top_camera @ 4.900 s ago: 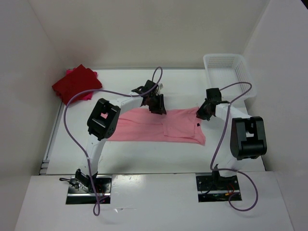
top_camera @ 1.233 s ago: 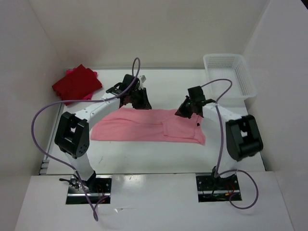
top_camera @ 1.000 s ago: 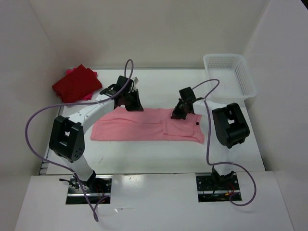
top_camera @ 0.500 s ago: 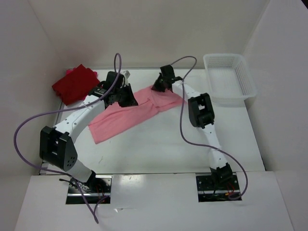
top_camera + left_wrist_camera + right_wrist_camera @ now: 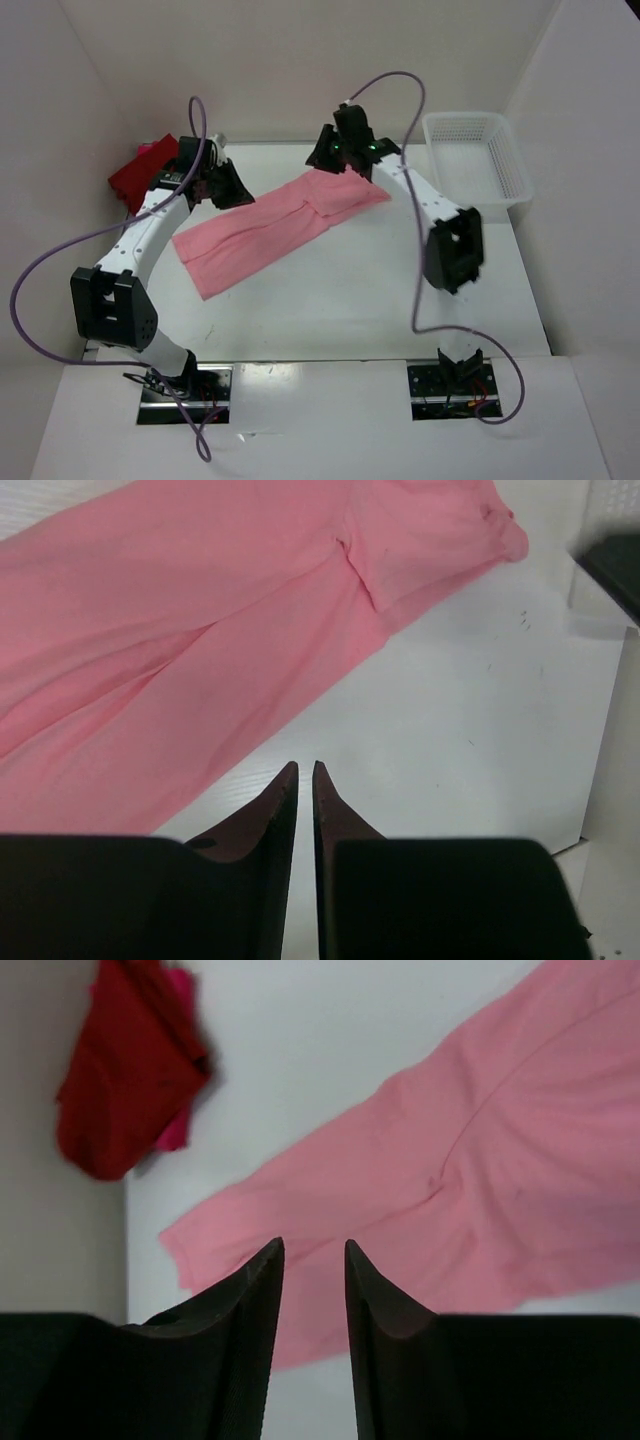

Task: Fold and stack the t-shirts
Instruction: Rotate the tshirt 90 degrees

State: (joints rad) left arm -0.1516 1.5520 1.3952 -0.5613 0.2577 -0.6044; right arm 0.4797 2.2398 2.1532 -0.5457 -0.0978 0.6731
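Light pink shirt point(image 5: 275, 225) lies flat as a long diagonal strip left of the basket point(image 5: 512, 160). Left gripper point(image 5: 305, 772) is almost closed and right gripper point(image 5: 313, 1248) slightly parted, both empty. I'd open wider, pinch both corners of the end farthest from the basket, then fold it onto the basket-side end, edges aligned.

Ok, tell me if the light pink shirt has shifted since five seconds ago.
Yes. The light pink shirt swung from level to diagonal, its right end now as far back as the white basket.
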